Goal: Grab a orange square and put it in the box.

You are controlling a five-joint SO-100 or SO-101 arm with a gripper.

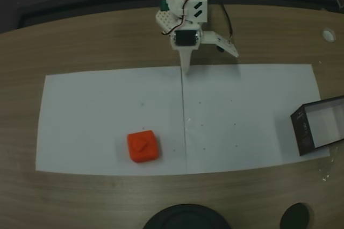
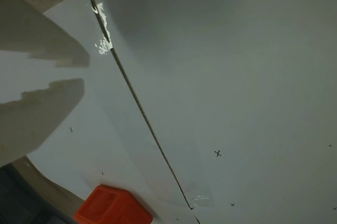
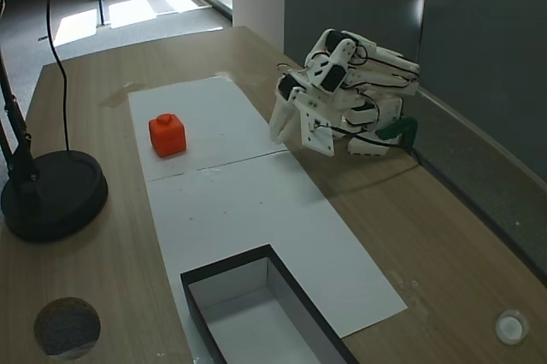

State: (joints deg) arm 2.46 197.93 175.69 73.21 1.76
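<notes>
Currently empty, slightly parted end effector (image 1: 186, 68) at far paper edge by the seam; orange square (image 1: 143, 146) on white paper (image 1: 97, 116), well apart, nearward and left in a fixed view; box (image 1: 317, 126) at right paper end, tabletop (image 1: 80, 41) beneath.

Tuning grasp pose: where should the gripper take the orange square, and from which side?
Likely from above, closing on two opposite flat side walls of the orange square. It sits flat and alone on the white paper; the top bump looks too small to pinch. The gripper is apart from it.
</notes>
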